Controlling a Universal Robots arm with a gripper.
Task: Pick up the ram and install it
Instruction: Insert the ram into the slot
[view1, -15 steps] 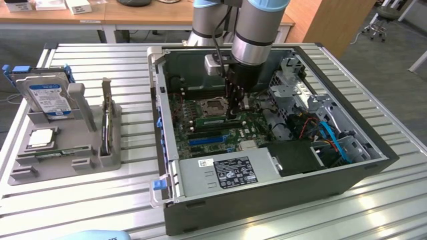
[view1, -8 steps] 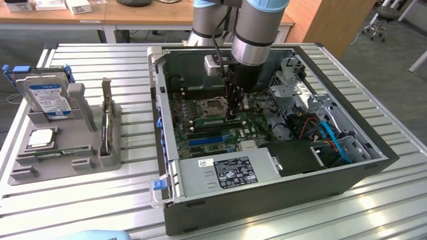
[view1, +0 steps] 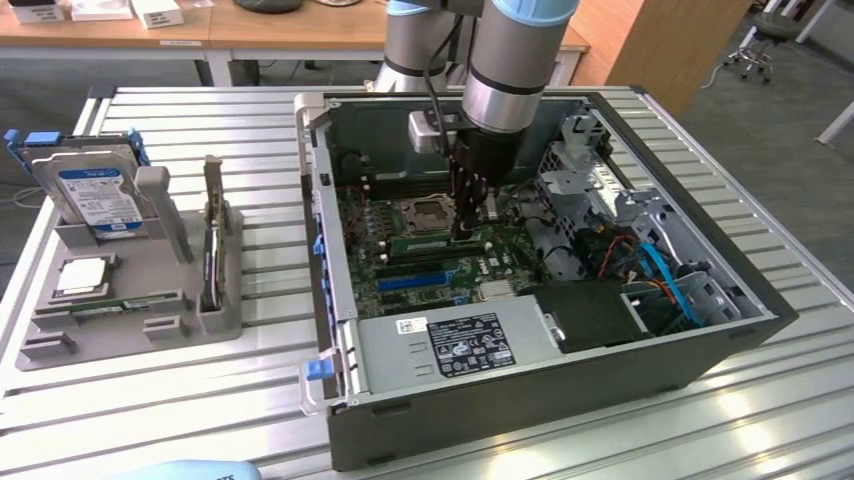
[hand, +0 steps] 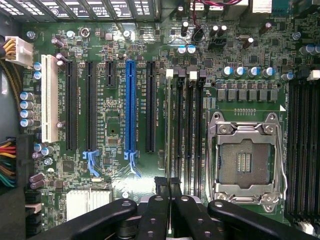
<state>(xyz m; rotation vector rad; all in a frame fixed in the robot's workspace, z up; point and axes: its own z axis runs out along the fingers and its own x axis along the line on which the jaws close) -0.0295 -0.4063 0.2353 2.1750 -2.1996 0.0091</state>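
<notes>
Green stick on edge, that is the ram (view1: 424, 244). I see it standing among the memory slots just on the near side of the empty processor socket (view1: 427, 213), inside the computer case (view1: 534, 405). The case lies on its side on the worktop (view1: 160, 420) with its open face up, which I take to be so the arm can come straight down onto the board. My claw (view1: 466, 231) hangs upright at the end of the ram toward the exterior view's right. From the wrist, its fingers (hand: 156, 215) are drawn together into a narrow wedge over the slot ends. I judge that shape suits bearing on so thin an edge, though I cannot tell whether they pinch the ram or only rest on it. Well off to the exterior view's left, the grey tray (view1: 54, 345) holds the hard drive (view1: 91, 190) upright.
</notes>
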